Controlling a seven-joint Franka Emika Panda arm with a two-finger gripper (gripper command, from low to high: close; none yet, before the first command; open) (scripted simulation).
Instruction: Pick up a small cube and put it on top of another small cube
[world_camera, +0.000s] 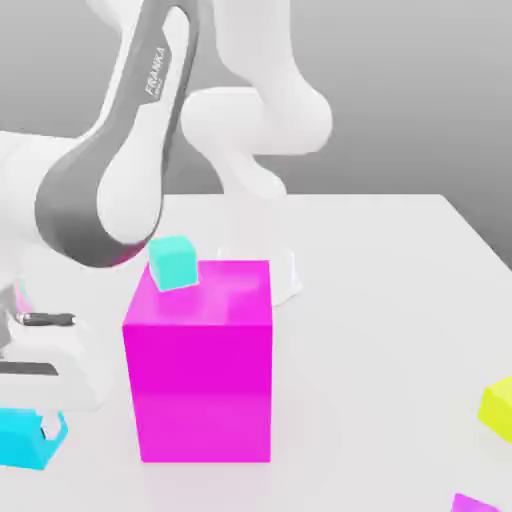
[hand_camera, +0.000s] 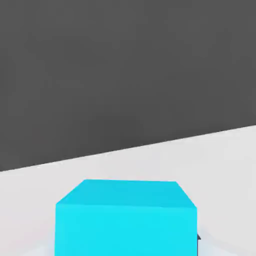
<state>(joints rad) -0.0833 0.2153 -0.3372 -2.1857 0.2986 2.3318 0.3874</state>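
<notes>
A white robot arm bends low over a white table, its hand at the exterior view's lower left. There the gripper sits over a small sky-blue cube, which looks to lie between its fingers, though I cannot tell whether they are closed on it. The hand view shows that cube close up, with bare table beyond. A big magenta cube stands just beside it, a small turquoise cube by its far top corner. A small yellow cube sits well apart at the right. To do this well, I think, grip squarely, then lift straight up before moving sideways, clear of the magenta block.
</notes>
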